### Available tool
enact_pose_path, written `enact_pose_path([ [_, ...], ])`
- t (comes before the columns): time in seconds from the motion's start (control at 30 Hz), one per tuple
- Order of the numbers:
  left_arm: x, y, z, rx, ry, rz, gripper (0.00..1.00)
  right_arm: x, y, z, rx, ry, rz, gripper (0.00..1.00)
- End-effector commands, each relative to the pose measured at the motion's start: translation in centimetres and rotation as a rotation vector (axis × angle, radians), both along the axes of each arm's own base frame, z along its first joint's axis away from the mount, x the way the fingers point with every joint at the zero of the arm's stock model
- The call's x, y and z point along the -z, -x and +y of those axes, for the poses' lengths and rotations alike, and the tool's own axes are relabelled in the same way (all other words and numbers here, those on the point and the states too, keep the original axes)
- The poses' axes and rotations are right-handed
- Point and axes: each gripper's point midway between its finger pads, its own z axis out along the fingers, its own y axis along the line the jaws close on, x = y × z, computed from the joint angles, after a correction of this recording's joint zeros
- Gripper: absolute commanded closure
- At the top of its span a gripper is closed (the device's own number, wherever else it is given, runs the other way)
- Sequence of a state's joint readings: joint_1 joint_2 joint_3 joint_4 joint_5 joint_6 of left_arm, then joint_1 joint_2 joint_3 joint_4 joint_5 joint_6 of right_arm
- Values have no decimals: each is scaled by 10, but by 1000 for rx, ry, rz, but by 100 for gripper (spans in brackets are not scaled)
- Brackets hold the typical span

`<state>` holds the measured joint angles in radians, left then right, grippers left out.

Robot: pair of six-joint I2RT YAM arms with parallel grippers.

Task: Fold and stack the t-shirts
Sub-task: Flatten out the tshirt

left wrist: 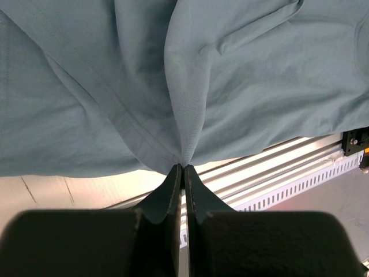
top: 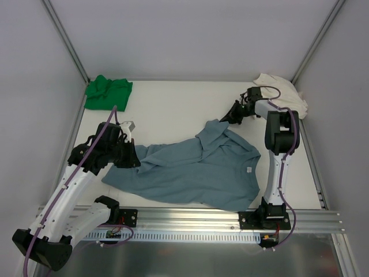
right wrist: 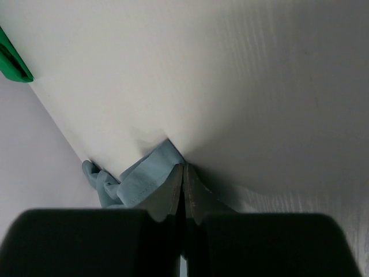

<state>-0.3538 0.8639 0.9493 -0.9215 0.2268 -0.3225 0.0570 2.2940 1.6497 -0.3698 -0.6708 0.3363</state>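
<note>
Limp, light blue-grey tee [top: 196, 173], pinched at its left edge by clamped left gripper [left wrist: 183, 167], at its far corner by clamped right gripper [right wrist: 183, 167]. Likely sags; best gripped along hems.

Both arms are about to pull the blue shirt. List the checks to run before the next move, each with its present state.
1. Left claw shut on the blue-grey t-shirt: ok.
2. Right claw shut on a far edge of the same shirt: ok.
3. Shirt lying flat: not ok, it is rumpled and bunched between the claws.
4. Green t-shirt apart from the blue one: ok, far left corner.
5. Cream t-shirt apart from the blue one: ok, far right corner.
6. Right arm clear of the cream t-shirt: cannot tell.
</note>
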Motion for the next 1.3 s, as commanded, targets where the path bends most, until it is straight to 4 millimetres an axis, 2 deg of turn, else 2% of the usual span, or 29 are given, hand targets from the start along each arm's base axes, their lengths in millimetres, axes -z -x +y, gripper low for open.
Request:
enact_pose_path([
  [0.0, 0, 0, 0, 7, -2, -12, 100, -26, -18, 0, 4, 0, -80, 99],
  [0.17, -2, 1, 1, 4, -1, -19, 100, -54, -30, -26, 62, 26, -128, 100],
  [0.2, -3, 1, 1, 4, 0, -21, 100, -68, -32, -30, 70, 28, -157, 99],
  [0.27, -4, 1, 1, 4, 1, -24, 100, -80, -32, -48, 101, 49, -170, 99],
  [0.3, -4, 1, 1, 4, 1, -25, 100, -96, -33, -60, 123, 55, -205, 99],
  [0.37, -4, 1, 0, 6, 6, -25, 100, -102, -27, -71, 145, 62, -206, 100],
  [0.4, -5, 1, -1, 7, 9, -25, 100, -118, -24, -80, 162, 63, -235, 100],
  [0.43, -4, 0, -1, 7, 8, -24, 100, -116, -15, -82, 163, 59, -219, 100],
  [0.5, -4, 0, -2, 8, 12, -25, 100, -124, -3, -86, 168, 63, -226, 99],
  [0.53, -4, -1, -2, 8, 13, -27, 100, -128, 12, -84, 167, 61, -225, 99],
  [0.6, -5, -2, -3, 9, 16, -27, 100, -133, 28, -79, 157, 47, -232, 99],
  [0.63, -7, -2, -4, 9, 21, -29, 100, -143, 38, -77, 155, 46, -255, 100],
  [0.67, -7, -2, -4, 11, 22, -31, 100, -129, 54, -75, 152, 43, -213, 100],
  [0.83, -12, -3, -5, 15, 30, -45, 100, -109, 112, -64, 113, 42, -158, 100],
  [0.87, -12, -3, -5, 15, 31, -46, 100, -113, 123, -63, 106, 46, -161, 100],
  [0.9, -14, -3, -5, 18, 32, -49, 100, -100, 139, -62, 92, 61, -131, 99],
  [1.07, -22, -3, -4, 22, 32, -69, 100, -77, 195, -70, 53, 163, -51, 100],
  [1.1, -22, -3, -4, 23, 30, -73, 100, -80, 202, -74, 55, 189, -68, 100],
  [1.13, -24, -2, -3, 24, 30, -76, 100, -71, 214, -78, 45, 222, -46, 95],
  [1.17, -24, -2, -3, 24, 31, -78, 100, -70, 218, -80, 47, 238, -44, 84],
  [1.2, -25, -2, -4, 24, 33, -78, 100, -71, 221, -85, 57, 271, -54, 54],
  [1.27, -25, 0, -4, 27, 39, -77, 100, -68, 227, -87, 59, 283, -52, 38],
])
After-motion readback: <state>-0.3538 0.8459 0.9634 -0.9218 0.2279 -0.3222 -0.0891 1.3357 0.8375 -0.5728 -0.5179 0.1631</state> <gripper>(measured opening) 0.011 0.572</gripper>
